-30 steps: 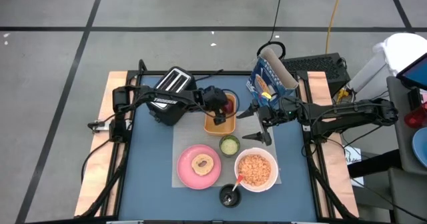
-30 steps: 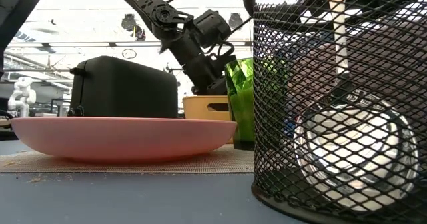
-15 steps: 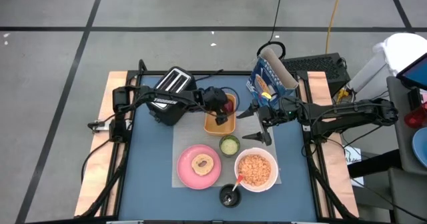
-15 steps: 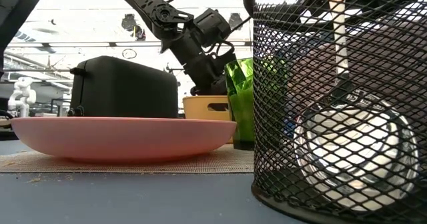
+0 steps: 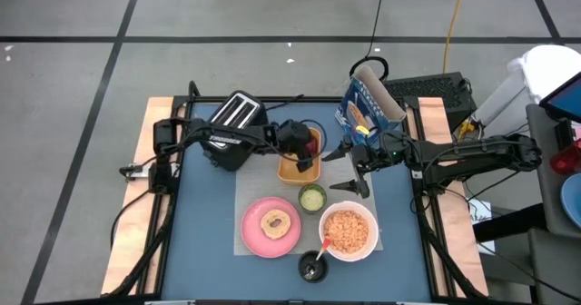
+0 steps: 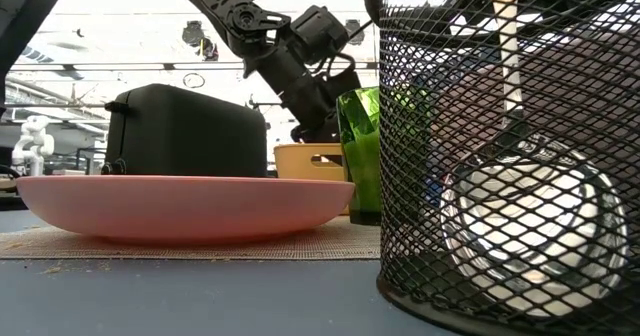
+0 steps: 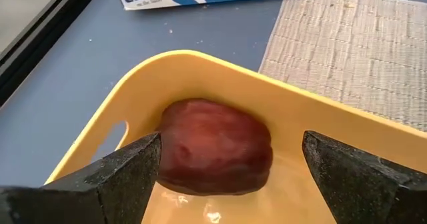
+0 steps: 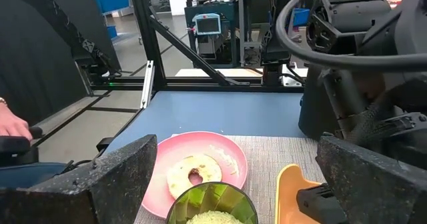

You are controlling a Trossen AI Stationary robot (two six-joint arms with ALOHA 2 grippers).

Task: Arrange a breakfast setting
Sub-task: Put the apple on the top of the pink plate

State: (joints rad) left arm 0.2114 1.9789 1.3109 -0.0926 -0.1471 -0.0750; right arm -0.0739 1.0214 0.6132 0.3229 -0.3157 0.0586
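Note:
The dark-red fruit [image 7: 213,147] lies in the orange tray [image 7: 200,61], toward its far end [image 5: 315,142]. My left gripper [image 5: 300,146] is open just above the tray, one finger on each side of the fruit [image 7: 230,171]. My right gripper [image 5: 349,169] is open and empty, right of the tray and near the blue cereal box [image 5: 368,105]. The bagel half [image 5: 275,221] lies on the pink plate [image 5: 270,225]. The green cup [image 5: 312,197] and the white bowl [image 5: 348,232] of cereal stand on the mat. The red-handled spoon [image 5: 324,246] stands in a black mesh holder [image 5: 313,267].
The black-and-silver toaster [image 5: 234,128] stands at the far left, under my left arm. A pale woven mat [image 5: 250,191] lies under the plate, cup and tray. The cereal box stands at the far right. Bare blue table shows at the near left [image 5: 204,250].
My left gripper has gone up a little over the tray; the fruit has stayed in the tray. My right arm has kept still.

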